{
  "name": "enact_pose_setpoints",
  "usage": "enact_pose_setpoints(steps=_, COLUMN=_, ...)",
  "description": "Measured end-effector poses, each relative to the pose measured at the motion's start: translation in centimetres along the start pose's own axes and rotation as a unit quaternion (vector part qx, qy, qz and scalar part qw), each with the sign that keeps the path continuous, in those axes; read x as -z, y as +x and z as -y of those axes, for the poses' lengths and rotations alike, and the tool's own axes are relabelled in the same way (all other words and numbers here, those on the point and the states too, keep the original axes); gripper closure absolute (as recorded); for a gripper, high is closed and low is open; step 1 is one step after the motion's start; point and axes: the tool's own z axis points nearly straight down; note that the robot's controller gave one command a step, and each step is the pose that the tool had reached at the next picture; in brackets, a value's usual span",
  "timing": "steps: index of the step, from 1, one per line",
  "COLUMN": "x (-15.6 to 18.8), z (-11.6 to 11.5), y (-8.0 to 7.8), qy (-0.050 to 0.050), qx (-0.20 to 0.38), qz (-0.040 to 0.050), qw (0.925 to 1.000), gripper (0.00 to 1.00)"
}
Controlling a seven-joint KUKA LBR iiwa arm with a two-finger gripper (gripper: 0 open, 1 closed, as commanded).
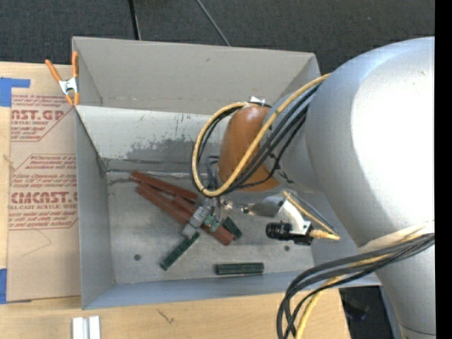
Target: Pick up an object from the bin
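The claw sits low in the bin, near the middle of its floor. It is at the spot where the right ends of a bundle of reddish-brown sticks meet the far end of a slanted dark green strip. Whether it is wide or narrow I cannot tell, since the orange wrist cover and looped cables crowd over it.

The risk, as I judge it, lies in that crowding. Sticks and strip seem to touch or overlap there, so a close could catch two things at once. It could also nip only a tip, which would then pivot and slip out. The strip lies flat on the floor and may be hard to get under.

A second green strip lies apart, nearer. The grey bin rests on a pale wooden surface; beyond its far wall is dark floor.
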Motion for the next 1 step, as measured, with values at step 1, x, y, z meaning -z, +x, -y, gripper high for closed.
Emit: enact_pose_setpoints(steps=1, x=0.01, z=0.05, y=-0.16, qy=0.0, qx=0.0, qz=0.0003, qw=1.0, gripper=1.0)
